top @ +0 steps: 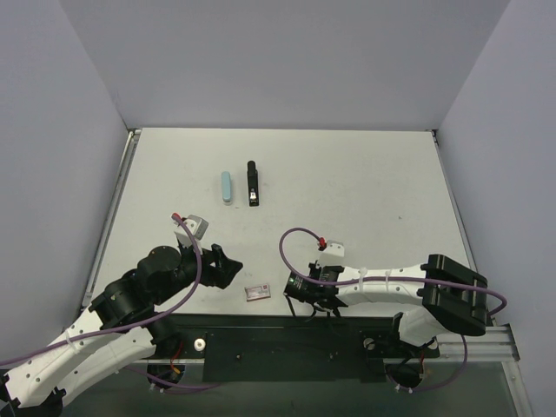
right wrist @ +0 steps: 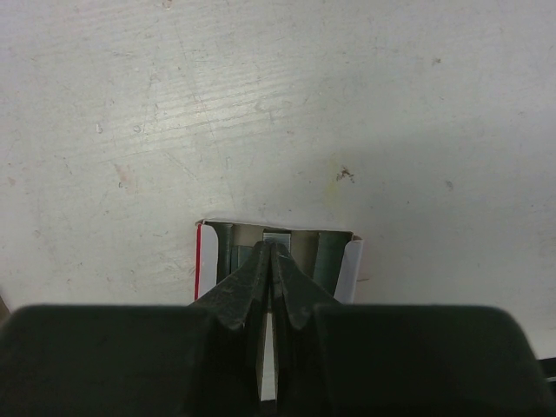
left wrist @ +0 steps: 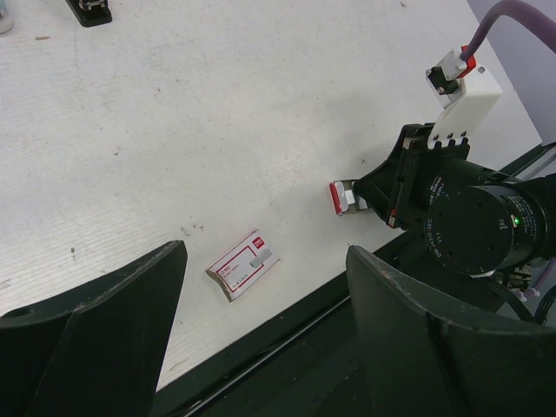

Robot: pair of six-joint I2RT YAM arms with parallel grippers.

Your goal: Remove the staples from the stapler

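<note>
The black stapler (top: 252, 183) lies closed at the far middle of the table; its end shows in the left wrist view (left wrist: 89, 9). My right gripper (right wrist: 272, 248) is shut, its tips pinching a small silvery-grey strip of staples (right wrist: 277, 235) over an open red-and-white box tray (right wrist: 354, 265) that holds darker strips. That tray (left wrist: 344, 197) shows at the right gripper's tips (top: 294, 285) in the left wrist view. My left gripper (left wrist: 268, 254) is open and empty, above the table's near edge (top: 228, 268).
A small red-and-white box sleeve (left wrist: 243, 265) lies flat near the front edge (top: 257, 292), between the two grippers. A light blue oblong object (top: 227, 186) lies left of the stapler. A black rail (left wrist: 287, 334) runs along the table's near edge.
</note>
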